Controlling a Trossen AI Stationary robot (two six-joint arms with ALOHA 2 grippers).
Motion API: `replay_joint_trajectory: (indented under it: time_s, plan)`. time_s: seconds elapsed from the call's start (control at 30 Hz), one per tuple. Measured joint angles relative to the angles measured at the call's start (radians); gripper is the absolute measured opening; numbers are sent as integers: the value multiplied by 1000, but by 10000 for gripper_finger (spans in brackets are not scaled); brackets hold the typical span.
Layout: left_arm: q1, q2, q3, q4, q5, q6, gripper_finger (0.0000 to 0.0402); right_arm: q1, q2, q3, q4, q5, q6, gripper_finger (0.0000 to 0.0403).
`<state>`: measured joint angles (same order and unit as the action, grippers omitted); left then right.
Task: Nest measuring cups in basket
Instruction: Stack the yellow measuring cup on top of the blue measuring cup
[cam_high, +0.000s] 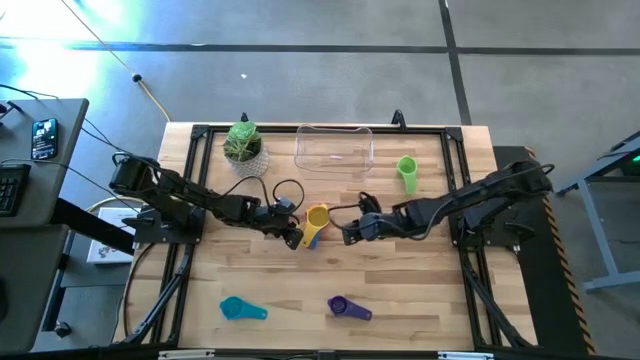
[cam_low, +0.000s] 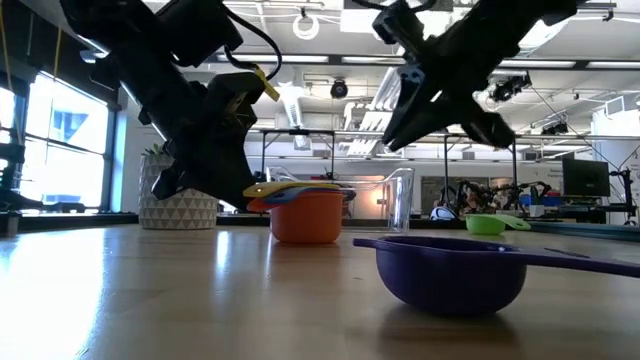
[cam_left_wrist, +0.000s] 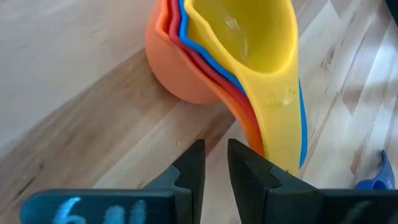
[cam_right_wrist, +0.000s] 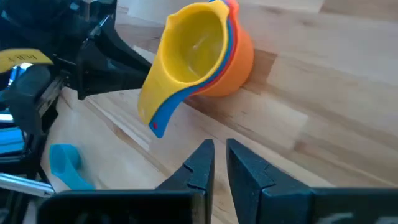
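Plastic, thin-walled and light is how I read these measuring cups: stiff enough to keep their shape, but smooth and likely slippery against hard fingers, and so light that a nudge would slide them across the worktop (cam_high: 420, 290). The nested stack (cam_high: 316, 217) of orange, red, blue and yellow cups sits mid-worktop between my two grippers, its handles fanned toward the left gripper (cam_high: 293, 237). I would take the stack by those bunched handles, pinching all the layers together so none slips out, or else by the rim of the orange outer cup.

The left gripper sits just beside the handle tips with its fingers nearly together and nothing between them. The right gripper (cam_high: 352, 232) is near the stack on the other side, fingers also drawn close with a narrow gap, empty.

The green cup (cam_high: 407, 172) lies just beside the clear basket (cam_high: 335, 148) at the far edge; the teal cup (cam_high: 240, 309) and purple cup (cam_high: 346, 308) lie well apart along the near edge. The basket looks empty, though its see-through walls make that hard to confirm from above. In the low view the left gripper hides only the handle end of the stack, but I cannot tell how snugly the inner cups are seated.
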<state>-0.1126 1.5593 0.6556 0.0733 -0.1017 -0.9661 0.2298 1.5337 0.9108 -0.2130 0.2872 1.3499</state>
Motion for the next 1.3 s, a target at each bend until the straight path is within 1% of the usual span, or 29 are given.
replay_joint_trajectory:
  time_s: [0.2,0.37,0.53,0.67,0.83,1.1,1.3]
  plan:
    - [15,0,0,1,8,18,60,0,107,0,176,-10,43,32]
    - [15,0,0,7,8,19,60,1,189,2,246,-11,108,32]
    - [14,0,0,7,13,24,60,1,250,3,349,-8,133,32]
    - [14,0,0,8,17,26,60,0,267,3,361,-6,137,32]
    - [14,0,0,14,19,25,60,-7,269,3,361,24,137,32]
    - [14,0,0,38,31,18,60,-14,269,4,396,30,135,32]
    - [14,0,0,44,20,6,60,-23,269,4,385,35,135,32]
